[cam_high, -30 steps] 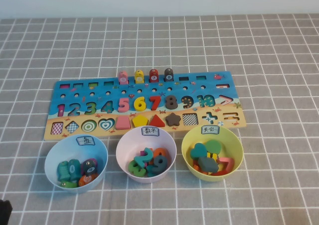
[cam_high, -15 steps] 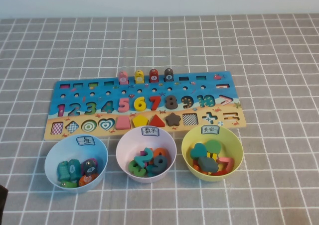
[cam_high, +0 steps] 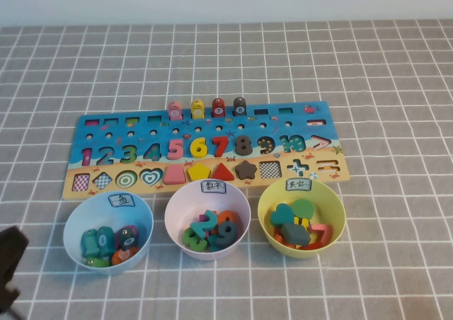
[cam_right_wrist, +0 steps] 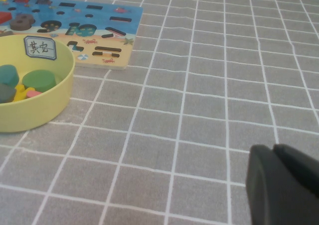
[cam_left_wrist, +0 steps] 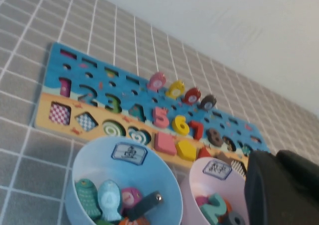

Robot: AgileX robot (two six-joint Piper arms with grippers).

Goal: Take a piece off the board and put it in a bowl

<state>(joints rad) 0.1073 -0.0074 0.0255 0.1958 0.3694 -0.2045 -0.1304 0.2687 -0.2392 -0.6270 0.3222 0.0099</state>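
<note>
The pink square piece point(cam_high: 174, 173) sits in its slot on the sandy strip of the blue board point(cam_high: 106, 125), next to the yellow pentagon. It also shows in the left wrist view point(cam_left_wrist: 165, 143), on the board point(cam_left_wrist: 55, 56). The yellow-green bowl point(cam_high: 265, 205) stands in front of the board's right end, with several shape pieces in it. My left gripper point(cam_high: 8, 262) is at the near left corner, left of the pale blue bowl; its fingers point(cam_left_wrist: 264, 190) are together and empty. My right gripper point(cam_right_wrist: 275, 185) is shut and empty, low over the cloth to the right of the yellow-green bowl point(cam_right_wrist: 47, 105).
A pale blue bowl point(cam_high: 74, 221) with fish pieces and a pale pink bowl point(cam_high: 173, 205) with numbers stand in front of the board. Several pegs point(cam_high: 207, 108) stand upright on the board's far edge. A grey checked cloth point(cam_high: 396, 86) covers the table.
My left gripper has come further into the high view at the near left corner, moving up and forward. The board, pieces and bowls have not moved.
</note>
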